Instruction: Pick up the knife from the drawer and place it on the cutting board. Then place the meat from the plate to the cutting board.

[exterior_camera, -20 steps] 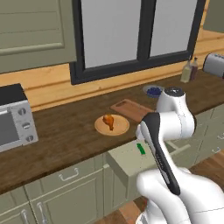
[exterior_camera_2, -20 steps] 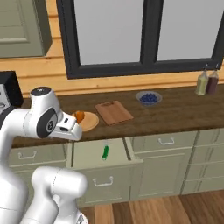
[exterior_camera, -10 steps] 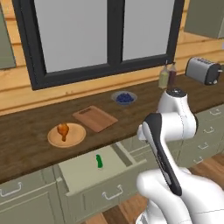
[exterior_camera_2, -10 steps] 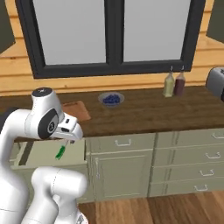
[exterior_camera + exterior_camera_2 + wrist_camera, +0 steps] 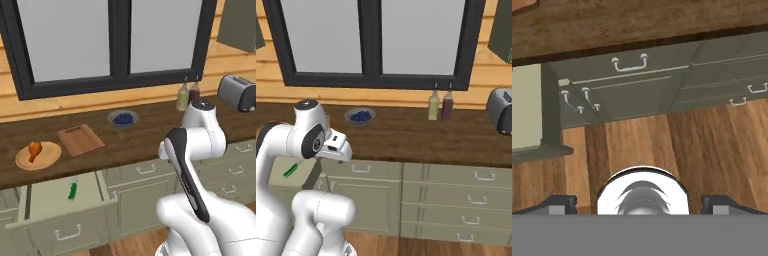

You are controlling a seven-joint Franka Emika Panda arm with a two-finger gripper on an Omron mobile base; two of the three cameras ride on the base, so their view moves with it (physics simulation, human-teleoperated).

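Observation:
The drawer (image 5: 60,218) stands pulled out at the lower left, and the green-handled knife (image 5: 73,191) lies inside it. On the counter above, the meat (image 5: 34,148) rests on the round plate (image 5: 45,159), with the cutting board (image 5: 80,139) bare to its right. From the other side, the knife (image 5: 290,170) shows in the drawer (image 5: 278,182) beside my arm. My gripper (image 5: 640,204) is open and holds nothing. It hangs in front of the cabinets, right of the drawer (image 5: 527,107), and faces the floor.
A grey bowl of blueberries (image 5: 122,118) sits behind the board. Two bottles (image 5: 183,96) stand under the window and a toaster (image 5: 239,92) at the far right. Closed cabinet drawers (image 5: 629,62) line the counter front above the wooden floor (image 5: 662,145).
The base has driven to the right, so the counter, plate, board and drawer have slid left in both base views. The gripper has stayed open and empty.

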